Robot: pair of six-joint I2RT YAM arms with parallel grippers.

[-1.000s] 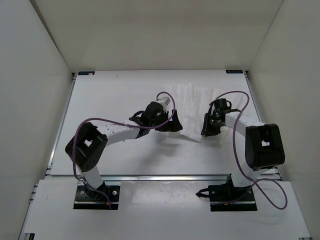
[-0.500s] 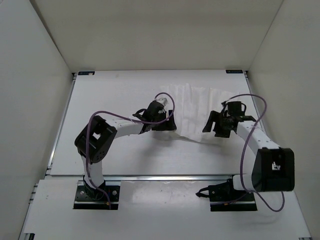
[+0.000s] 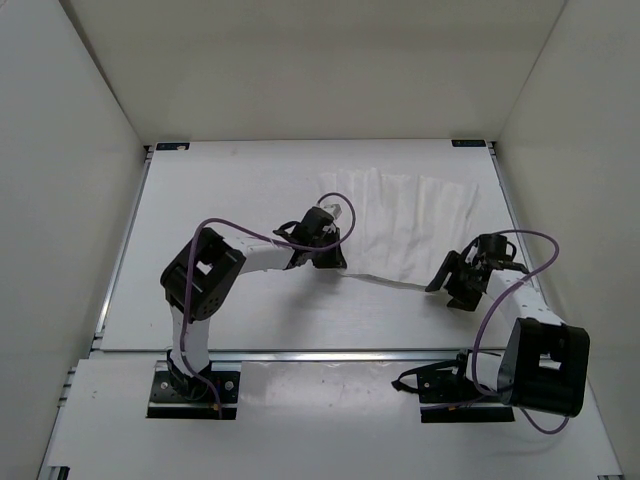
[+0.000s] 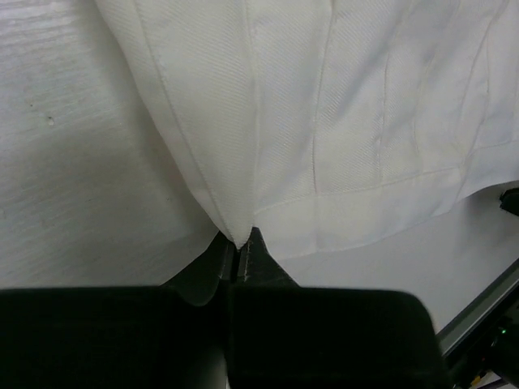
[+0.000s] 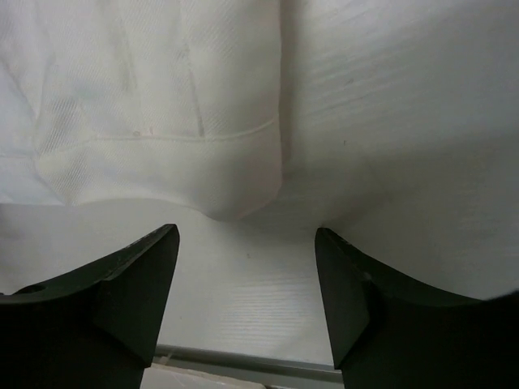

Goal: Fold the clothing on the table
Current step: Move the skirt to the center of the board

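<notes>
On the desk (image 3: 220, 200), right of centre, the white garment (image 3: 405, 215) lies spread flat. Your left claw (image 4: 243, 247) pinches its near left corner; your right claw (image 5: 247, 243) stands spread just short of the near right corner. Corner-gripping is likely half done: the right claw should close there before you fold.

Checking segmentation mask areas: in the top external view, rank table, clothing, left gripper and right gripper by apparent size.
1. table
2. clothing
3. left gripper and right gripper: they look about alike, so no ranking between them.
</notes>
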